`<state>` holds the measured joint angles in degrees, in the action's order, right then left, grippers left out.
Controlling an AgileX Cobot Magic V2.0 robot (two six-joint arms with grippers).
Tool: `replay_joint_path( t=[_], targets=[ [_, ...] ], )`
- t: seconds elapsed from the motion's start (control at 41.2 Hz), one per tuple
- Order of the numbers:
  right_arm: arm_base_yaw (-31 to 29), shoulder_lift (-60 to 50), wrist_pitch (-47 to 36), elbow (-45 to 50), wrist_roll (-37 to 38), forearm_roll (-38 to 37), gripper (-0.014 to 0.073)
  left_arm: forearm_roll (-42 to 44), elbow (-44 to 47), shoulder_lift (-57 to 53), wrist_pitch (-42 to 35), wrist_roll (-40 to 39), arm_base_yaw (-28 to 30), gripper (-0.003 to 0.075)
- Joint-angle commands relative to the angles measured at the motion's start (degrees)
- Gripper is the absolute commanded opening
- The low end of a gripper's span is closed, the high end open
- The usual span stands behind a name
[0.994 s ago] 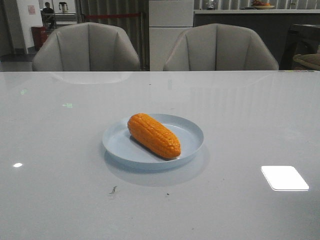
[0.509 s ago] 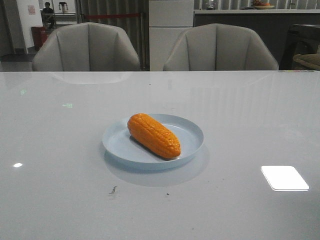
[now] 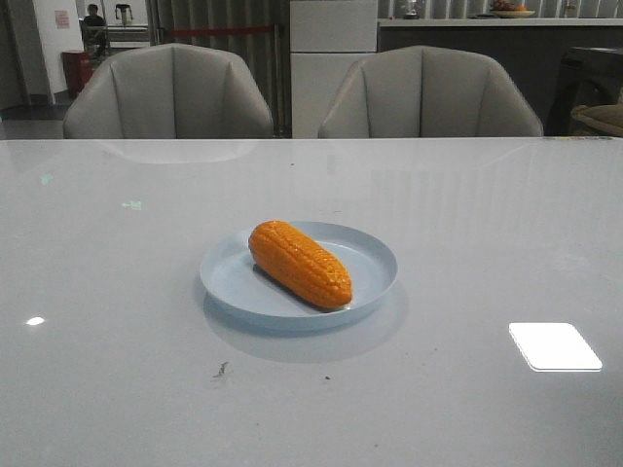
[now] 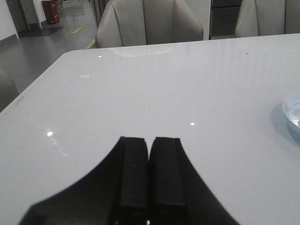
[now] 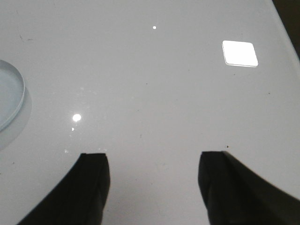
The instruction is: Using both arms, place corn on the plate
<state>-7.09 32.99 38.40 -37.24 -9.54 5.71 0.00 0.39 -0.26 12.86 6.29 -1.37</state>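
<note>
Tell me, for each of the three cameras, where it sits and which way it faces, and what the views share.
Front view: looks forward over the table at the corn lying in the plate, two chairs behind; no part of the robot shows.
Left wrist view: on the left arm, low over the table, facing the chairs; left pincer shut, plate rim at the picture's edge.
Right wrist view: on the right arm, looking down at the table; right pincer open, empty.
Shared: the plate appears in all three views.
</note>
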Motion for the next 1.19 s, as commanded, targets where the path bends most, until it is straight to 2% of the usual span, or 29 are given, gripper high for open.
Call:
replay_joint_path(
  t=[0.0,0.097,0.145,0.364,0.485,0.655,0.849,0.97,1.043,1.164],
  targets=[
    [0.30,-2.53,-4.58,-1.18,-0.21,-0.51,0.0514,0.00,2.09,-0.88,-4.52,-0.54,0.11,0.0089],
    [1.20,-6.24,-6.93,0.64,-0.21,-1.20,0.0510,0.00,2.09,-0.88,-4.52,-0.54,0.11,0.0089],
    [2.38,-8.44,-8.45,2.01,-0.21,-1.14,0.0476,0.00,2.09,-0.88,-4.52,-0.54,0.11,0.0089],
    [8.88,-20.63,-21.03,10.65,-0.21,-0.61,0.0139,0.00,2.09,-0.88,-4.52,-0.54,0.11,0.0089],
    [10.03,-26.36,-27.27,14.95,-0.21,-0.61,0.0013,0.00,2.09,-0.88,-4.52,-0.54,0.11,0.0089],
    [10.03,-31.65,-35.25,22.75,-0.21,-0.61,0.0020,0.00,2.09,-0.88,-4.52,-0.54,0.11,0.0089],
    [10.03,-32.90,-41.56,32.40,-0.21,-0.61,0.0020,0.00,2.09,-0.88,-4.52,-0.54,0.11,0.0089],
    [10.03,-32.90,-42.71,37.58,-0.21,-0.61,0.0020,0.00,2.09,-0.88,-4.52,-0.54,0.11,0.0089],
    [10.03,-33.54,-38.40,37.57,-0.21,-0.61,0.0020,0.00,2.09,-0.88,-4.52,-0.54,0.11,0.0089],
    [10.03,-34.95,-36.41,37.65,-0.21,-0.61,0.0020,0.00,2.09,-0.88,-4.48,-0.54,0.11,0.0089]
  ],
)
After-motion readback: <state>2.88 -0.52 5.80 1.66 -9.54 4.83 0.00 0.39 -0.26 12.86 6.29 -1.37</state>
